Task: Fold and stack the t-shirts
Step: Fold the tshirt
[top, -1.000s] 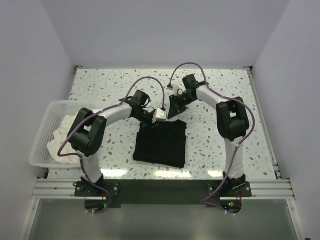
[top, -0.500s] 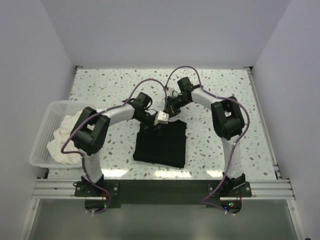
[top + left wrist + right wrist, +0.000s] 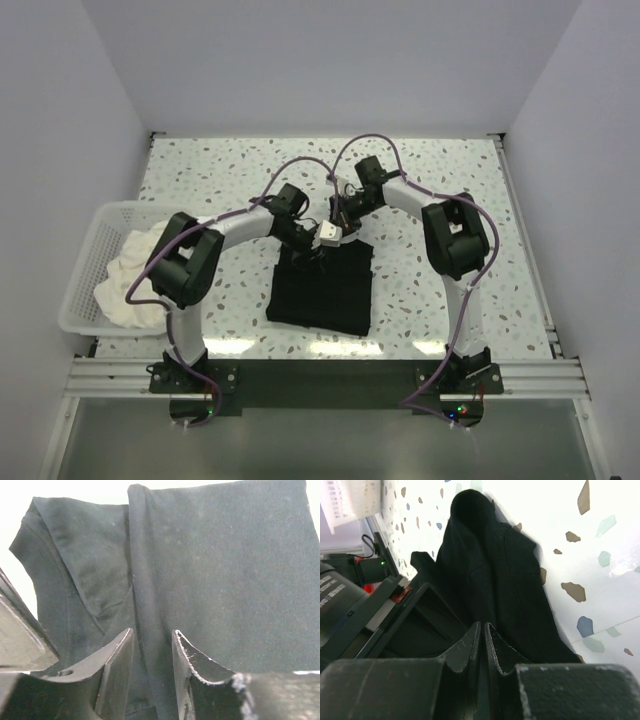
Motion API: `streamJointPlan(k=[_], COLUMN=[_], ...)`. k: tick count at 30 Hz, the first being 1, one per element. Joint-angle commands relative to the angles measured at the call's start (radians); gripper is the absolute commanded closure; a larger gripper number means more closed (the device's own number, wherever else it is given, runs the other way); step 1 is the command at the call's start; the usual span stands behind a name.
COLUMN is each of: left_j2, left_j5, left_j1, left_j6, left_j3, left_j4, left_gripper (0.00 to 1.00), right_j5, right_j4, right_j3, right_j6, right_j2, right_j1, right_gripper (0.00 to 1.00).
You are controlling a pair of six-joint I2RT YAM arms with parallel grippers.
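A black t-shirt (image 3: 322, 285), folded into a rough rectangle, lies on the table in the middle. My left gripper (image 3: 311, 251) is low over the middle of its far edge. In the left wrist view its jaws (image 3: 153, 631) stand part open, either side of a raised fold of the black t-shirt (image 3: 225, 565). My right gripper (image 3: 340, 224) is at the shirt's far edge. Its jaws (image 3: 482, 625) are pressed almost together on the black t-shirt's (image 3: 490, 565) edge, which bunches up beyond them. A white t-shirt (image 3: 128, 283) lies crumpled in the basket.
A white lattice basket (image 3: 82, 262) stands at the table's left edge. The speckled table (image 3: 407, 149) has walls on three sides. The two wrists and their purple cables (image 3: 330, 165) crowd together over the shirt's far edge.
My right gripper has moved left and down to the black shirt's far edge and its jaws have closed further. My left gripper has hardly moved.
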Motion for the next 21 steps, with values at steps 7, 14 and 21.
streamJointPlan(k=[7, 14, 21], left_j2=[0.027, -0.005, -0.074], left_j5=[-0.015, -0.004, -0.032], left_j1=[-0.017, -0.017, -0.029], left_j6=[-0.005, 0.011, 0.015], left_j3=[0.017, 0.006, -0.031], left_j4=[-0.030, -0.026, 0.014], left_gripper=[0.64, 0.94, 1.00], right_j5=[-0.059, -0.079, -0.035], right_j4=[-0.065, -0.135, -0.174], right_j3=[0.030, 0.043, 0.038], right_j6=[-0.050, -0.111, -0.198], right_j2=[0.020, 0.016, 0.076], right_j1=[0.022, 0.031, 0.042], right_gripper=[0.90, 0.90, 0.91])
